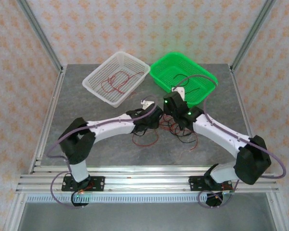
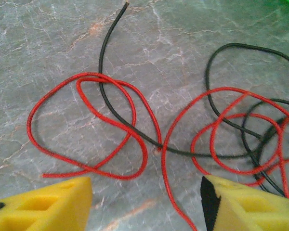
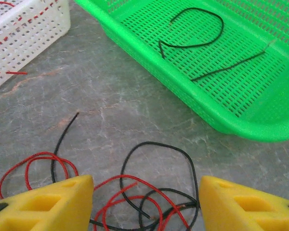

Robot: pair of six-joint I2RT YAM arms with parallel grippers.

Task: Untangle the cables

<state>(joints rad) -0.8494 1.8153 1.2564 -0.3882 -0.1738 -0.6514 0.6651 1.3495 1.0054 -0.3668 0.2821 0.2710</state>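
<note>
A tangle of thin red and black cables [image 1: 169,131] lies on the grey table between the two arms. In the left wrist view, a red cable [image 2: 89,132] loops over a black cable [image 2: 105,57], and more red and black loops [image 2: 250,139] crowd the right side. My left gripper [image 2: 147,204] hangs open above them, one red strand running between its fingers [image 2: 43,207]. My right gripper [image 3: 147,197] is open too, high over crossed red and black cables [image 3: 149,197]. From above, the left gripper [image 1: 154,120] and right gripper [image 1: 176,115] meet over the tangle.
A white basket [image 1: 97,82] at the back holds red cables [image 1: 118,82]. Beside it a green basket [image 1: 209,79] holds black cables [image 3: 192,29]; its near wall [image 3: 183,96] is close ahead of my right gripper. The white basket's corner [image 3: 24,29] is at upper left.
</note>
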